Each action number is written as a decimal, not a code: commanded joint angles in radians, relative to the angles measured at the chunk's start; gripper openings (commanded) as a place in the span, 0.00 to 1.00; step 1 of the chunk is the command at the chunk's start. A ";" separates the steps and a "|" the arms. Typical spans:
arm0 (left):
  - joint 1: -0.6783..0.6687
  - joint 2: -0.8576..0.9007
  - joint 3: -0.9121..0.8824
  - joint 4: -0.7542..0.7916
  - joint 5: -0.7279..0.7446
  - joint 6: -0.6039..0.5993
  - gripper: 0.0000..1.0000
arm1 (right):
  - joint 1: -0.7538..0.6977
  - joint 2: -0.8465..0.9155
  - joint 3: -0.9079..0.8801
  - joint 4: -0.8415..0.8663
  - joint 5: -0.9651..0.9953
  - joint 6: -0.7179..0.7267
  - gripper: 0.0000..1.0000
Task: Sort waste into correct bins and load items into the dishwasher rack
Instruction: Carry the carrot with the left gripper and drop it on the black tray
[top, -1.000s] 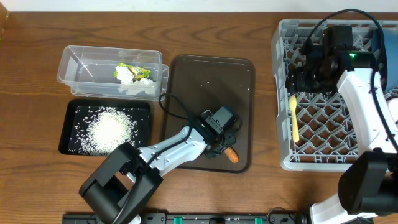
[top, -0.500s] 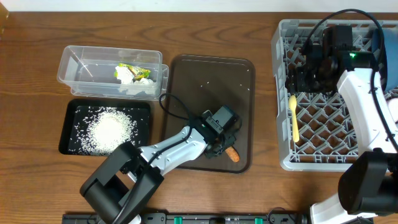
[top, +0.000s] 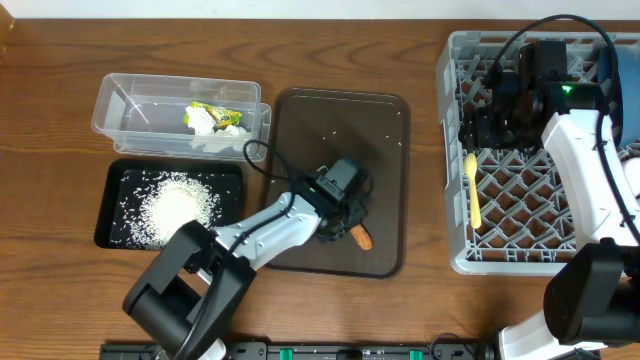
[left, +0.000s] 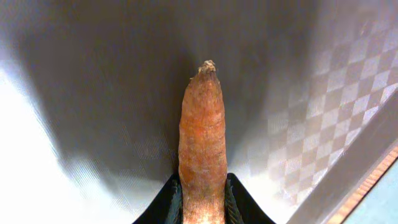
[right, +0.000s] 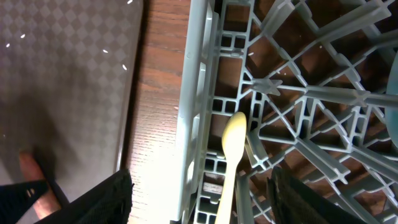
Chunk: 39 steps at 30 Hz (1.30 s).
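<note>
My left gripper (top: 352, 230) is shut on the small orange carrot piece (top: 361, 238) over the near end of the dark brown tray (top: 340, 120). In the left wrist view the carrot piece (left: 201, 137) sticks out forward from between the black fingers (left: 169, 202). My right gripper (top: 478, 122) hangs open above the left wall of the grey dishwasher rack (top: 455, 232). The pale yellow spoon (top: 472, 190) lies inside the rack along that wall; the right wrist view has the spoon (right: 231, 155) below the spread fingers (right: 106, 199).
The clear tub (top: 120, 100) at the back left holds white and yellow-green wrappers (top: 212, 118). In front of it, the black tray (top: 112, 210) holds a heap of rice (top: 178, 205). A few rice grains dot the brown tray. A dark blue bowl (top: 628, 90) sits at the rack's right edge.
The left jaws have closed onto the carrot piece, and gripper and carrot have shifted a little left and away from the tray's near edge. The right arm has stayed still.
</note>
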 joint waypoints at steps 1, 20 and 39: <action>0.055 -0.023 -0.016 -0.004 -0.028 0.174 0.06 | 0.007 -0.012 0.018 -0.001 -0.005 -0.005 0.69; 0.552 -0.448 -0.016 -0.264 -0.280 0.507 0.06 | 0.007 -0.012 0.018 0.005 -0.005 -0.005 0.70; 1.022 -0.211 -0.016 -0.269 -0.296 0.496 0.08 | 0.007 -0.012 0.018 0.006 -0.005 -0.004 0.69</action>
